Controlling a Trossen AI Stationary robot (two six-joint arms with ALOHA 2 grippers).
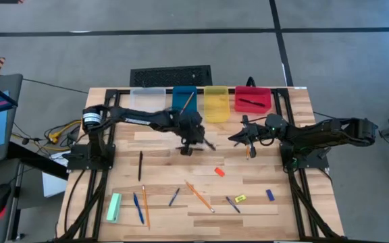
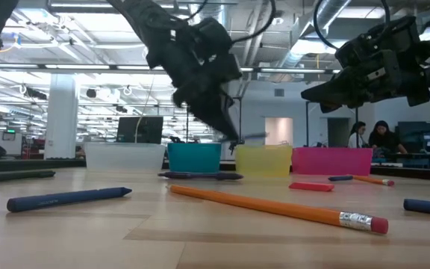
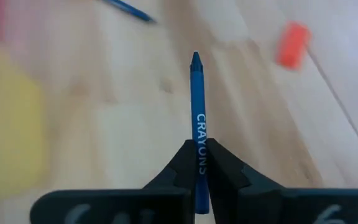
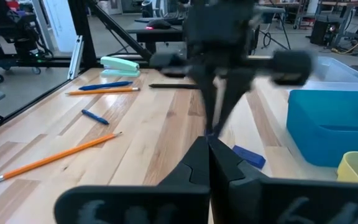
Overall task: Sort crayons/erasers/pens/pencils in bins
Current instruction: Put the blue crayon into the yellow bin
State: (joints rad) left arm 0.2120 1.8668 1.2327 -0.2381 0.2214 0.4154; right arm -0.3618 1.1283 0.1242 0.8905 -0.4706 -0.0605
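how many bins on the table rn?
4, in a row along the table's far edge. Left to right in the high view: clear bin, blue bin, yellow bin, red bin. None looks hidden.

Blue crayon (image 3: pixel 197 118) clamped in left claw (image 1: pixel 204 143) near the bins (image 1: pixel 216 102).
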